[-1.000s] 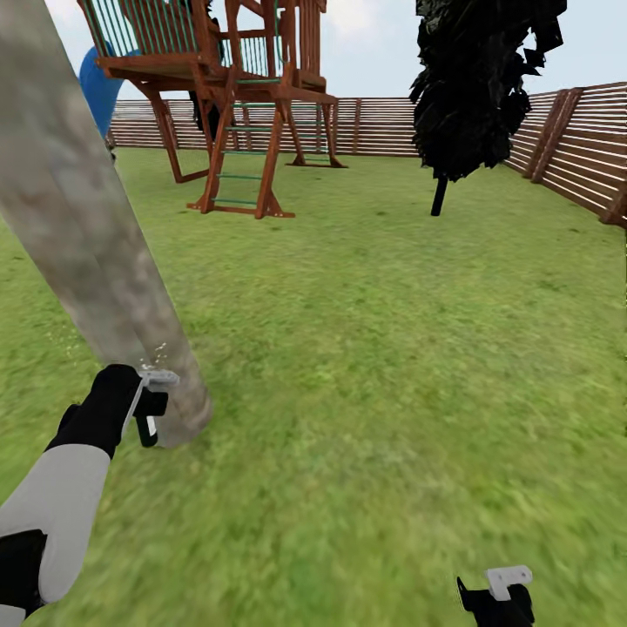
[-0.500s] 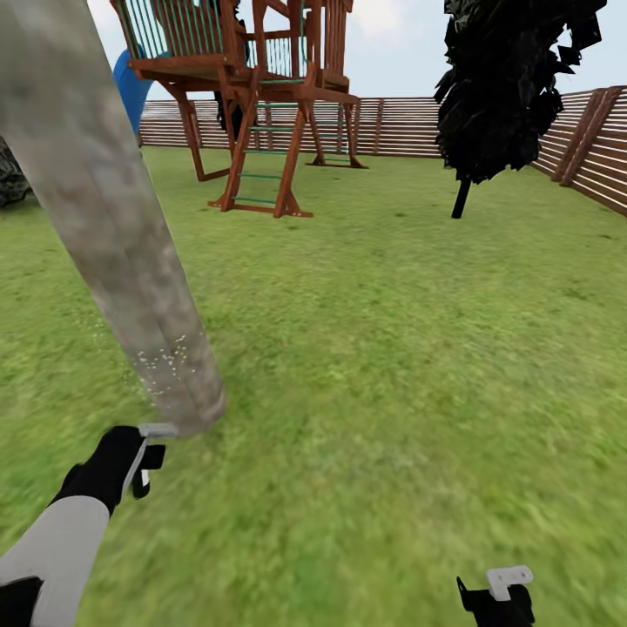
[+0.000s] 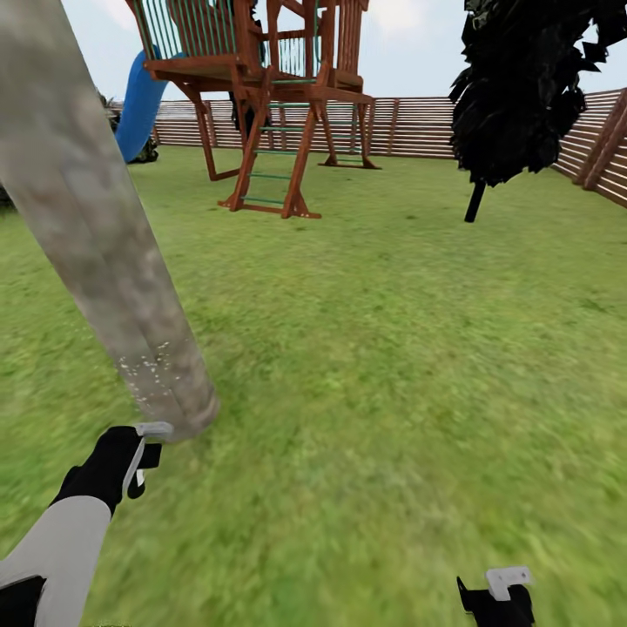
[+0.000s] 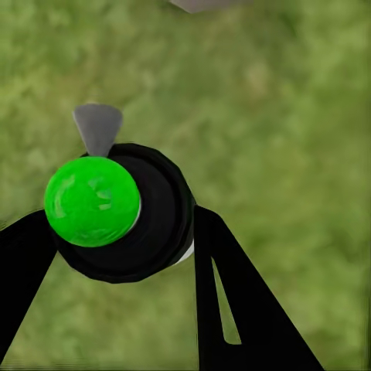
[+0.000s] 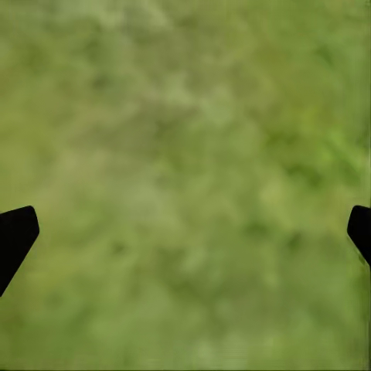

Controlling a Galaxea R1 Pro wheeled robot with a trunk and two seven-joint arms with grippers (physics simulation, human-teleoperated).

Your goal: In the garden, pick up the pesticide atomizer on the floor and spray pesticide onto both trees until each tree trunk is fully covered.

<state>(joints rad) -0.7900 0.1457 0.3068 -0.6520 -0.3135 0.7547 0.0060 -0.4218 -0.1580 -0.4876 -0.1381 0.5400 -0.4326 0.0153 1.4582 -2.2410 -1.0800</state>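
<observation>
A thick tree trunk (image 3: 104, 235) of mottled grey-brown bark leans across the left of the head view and meets the lawn (image 3: 392, 348) near its foot. White pesticide specks (image 3: 148, 370) dot the bark low down. Just below the trunk's foot my left gripper (image 3: 146, 453) is shut on the pesticide atomizer (image 4: 151, 224), a dark round body with a bright green cap (image 4: 93, 201) and a grey nozzle (image 4: 98, 127). My right gripper (image 3: 498, 594) hangs low at the bottom edge, open, its fingertips (image 5: 15, 232) wide apart over bare grass.
A wooden play tower (image 3: 270, 113) with a blue slide (image 3: 139, 104) stands at the back. A dark-leaved tree (image 3: 522, 87) on a thin stem rises at the right. A brown slatted fence (image 3: 418, 126) borders the lawn. Open grass stretches between the trunk and the fence.
The head view has swung, shifting the background to the right. My left gripper with the atomizer has drawn back from beside the trunk's foot to just below it. White specks still lie on the bark.
</observation>
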